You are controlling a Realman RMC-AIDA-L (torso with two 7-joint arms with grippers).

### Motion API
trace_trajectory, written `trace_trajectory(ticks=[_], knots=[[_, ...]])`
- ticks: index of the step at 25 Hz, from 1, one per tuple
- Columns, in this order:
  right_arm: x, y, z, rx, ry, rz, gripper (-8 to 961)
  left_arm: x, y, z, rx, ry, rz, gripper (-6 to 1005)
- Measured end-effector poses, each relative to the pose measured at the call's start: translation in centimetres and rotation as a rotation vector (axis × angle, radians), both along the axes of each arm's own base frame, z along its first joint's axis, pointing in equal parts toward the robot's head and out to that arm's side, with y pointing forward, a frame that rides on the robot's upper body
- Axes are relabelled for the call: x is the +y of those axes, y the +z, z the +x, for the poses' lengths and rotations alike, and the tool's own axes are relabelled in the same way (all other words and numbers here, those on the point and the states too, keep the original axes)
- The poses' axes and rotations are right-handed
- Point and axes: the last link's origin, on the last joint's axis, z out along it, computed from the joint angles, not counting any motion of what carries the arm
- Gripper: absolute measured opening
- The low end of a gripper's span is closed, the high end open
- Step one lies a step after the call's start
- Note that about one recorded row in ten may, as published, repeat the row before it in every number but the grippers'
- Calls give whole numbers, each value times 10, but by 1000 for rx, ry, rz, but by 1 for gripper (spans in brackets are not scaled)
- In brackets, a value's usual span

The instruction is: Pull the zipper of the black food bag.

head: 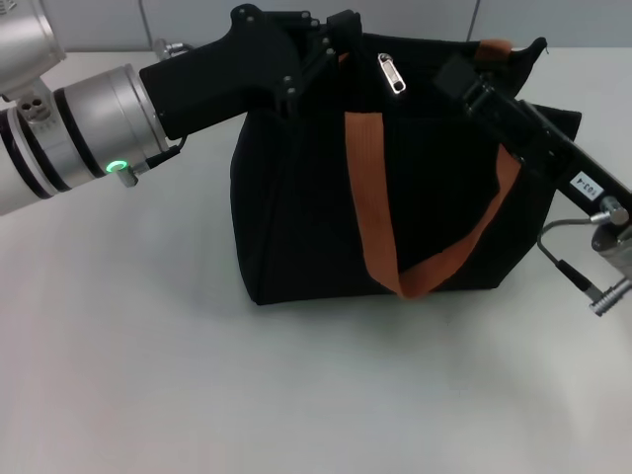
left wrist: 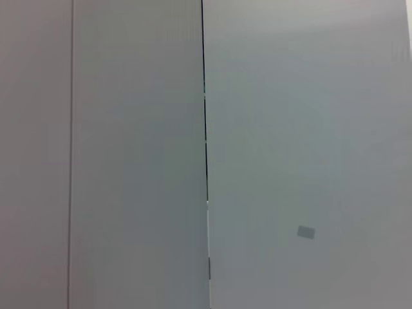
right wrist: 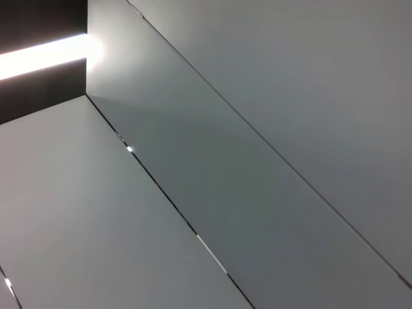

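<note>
Table: pale grey, matte top, filling the head view's foreground.
Wall: grey panels behind the table's far edge.
Panel seams: thin dark lines between flat grey panels in the left wrist view.
Light strip: bright band against a dark area, right wrist view.

The boxy black fabric food bag stands upright toward the far edge of the pale grey table. The small silver metal zipper pull lies on its top edge. The left gripper sits at the bag's top left corner, and the right gripper at its top right beside the orange webbing handle.
</note>
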Motion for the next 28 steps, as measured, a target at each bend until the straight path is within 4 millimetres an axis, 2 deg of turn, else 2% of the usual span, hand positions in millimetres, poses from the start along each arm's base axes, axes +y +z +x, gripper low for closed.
trace_trajectory(ticks=[5, 12, 16, 19, 28], knots=[[8, -3, -6, -16, 8, -9, 767, 2, -1, 6, 6, -23, 3, 29], [13, -4, -5, -24, -22, -2, 675, 4, 1, 8, -13, -20, 15, 30], [15, -6, -10, -27, -5, -13, 622, 4, 1, 9, -12, -24, 19, 30], [16, -8, -10, -30, -14, -17, 513, 4, 0, 10, -11, -27, 19, 30], [18, -9, -13, -38, -8, -24, 504, 4, -1, 12, -6, -39, 13, 31]])
